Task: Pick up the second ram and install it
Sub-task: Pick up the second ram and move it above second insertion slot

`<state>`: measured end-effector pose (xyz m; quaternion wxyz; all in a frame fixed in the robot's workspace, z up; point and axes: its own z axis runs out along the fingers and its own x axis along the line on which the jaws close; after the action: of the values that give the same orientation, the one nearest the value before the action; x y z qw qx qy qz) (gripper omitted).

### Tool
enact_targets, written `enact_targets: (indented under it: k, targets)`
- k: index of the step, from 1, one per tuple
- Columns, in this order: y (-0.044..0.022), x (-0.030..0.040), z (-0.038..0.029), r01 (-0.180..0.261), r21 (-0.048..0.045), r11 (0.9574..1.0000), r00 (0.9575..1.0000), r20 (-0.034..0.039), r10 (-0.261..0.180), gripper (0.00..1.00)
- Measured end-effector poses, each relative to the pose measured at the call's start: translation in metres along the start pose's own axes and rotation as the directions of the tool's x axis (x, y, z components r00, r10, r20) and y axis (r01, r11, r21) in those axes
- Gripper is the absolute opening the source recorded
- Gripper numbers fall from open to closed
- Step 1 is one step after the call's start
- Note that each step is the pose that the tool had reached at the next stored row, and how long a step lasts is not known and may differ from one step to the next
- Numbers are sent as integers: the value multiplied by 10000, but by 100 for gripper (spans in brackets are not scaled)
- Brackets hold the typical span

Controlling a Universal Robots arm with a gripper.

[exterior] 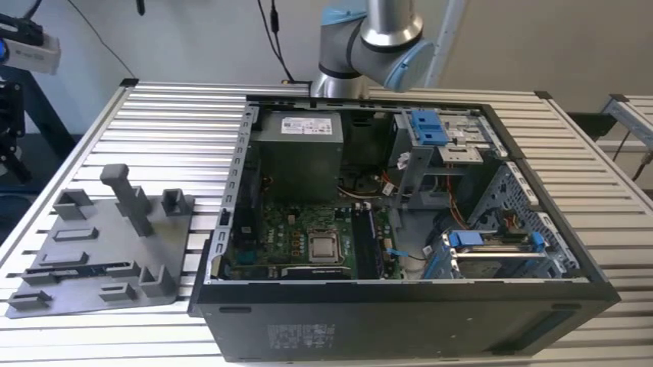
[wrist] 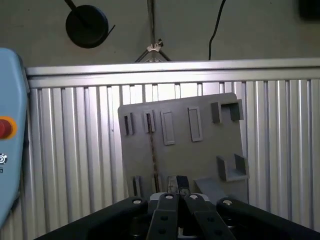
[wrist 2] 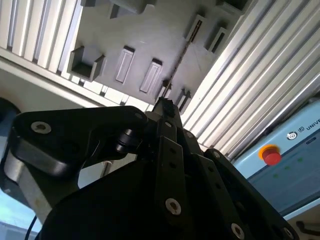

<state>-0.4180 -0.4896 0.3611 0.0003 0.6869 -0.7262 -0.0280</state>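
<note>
1. In the exterior view, an open computer case (exterior: pixel 408 306) lies on a slatted metal table (exterior: pixel 173 115) with its green motherboard (exterior: pixel 290 229) exposed. A grey fixture plate (exterior: pixel 97 252) sits just beside the case on the exterior view's left. The arm (exterior: pixel 372 34) rises behind the case's far side.
2. Both wrist views look down on the fixture plate (wrist: pixel 200 155) (wrist 2: pixel 150 35). There the second ram (wrist: pixel 152 150) (wrist 2: pixel 181 56) stands on edge in the plate's holders, a thin dark line across the grey. A pale blue box with a red button (wrist 2: pixel 271 155) (wrist: pixel 4 127) lies off the table's edge.
3. The gripper (wrist: pixel 178 184) (wrist 2: pixel 165 104) hangs above the plate, clear of the ram and pointed down at it. Its black fingers (wrist: pixel 172 183) are drawn together at the tips, with nothing between them.
</note>
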Motion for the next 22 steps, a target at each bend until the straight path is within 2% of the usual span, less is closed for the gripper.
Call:
enact_targets:
  k: [11, 13, 14, 16, 18, 19, 22]
  targets:
    - [0, 0, 0, 18, -1, 10000, 10000, -1, -18, 11]
    - [0, 0, 0, 20, -1, 10000, 10000, -1, -20, 24]
    - [0, 0, 0, 22, -1, 10000, 10000, -1, -22, 24]
    - [0, 0, 0, 25, -1, 10000, 10000, -1, -25, 36]
    - [0, 0, 0, 28, -1, 10000, 10000, -1, -28, 36]
    - [0, 0, 0, 29, -1, 10000, 10000, -1, -29, 42]
    - [0, 0, 0, 33, -1, 10000, 10000, -1, -33, 42]
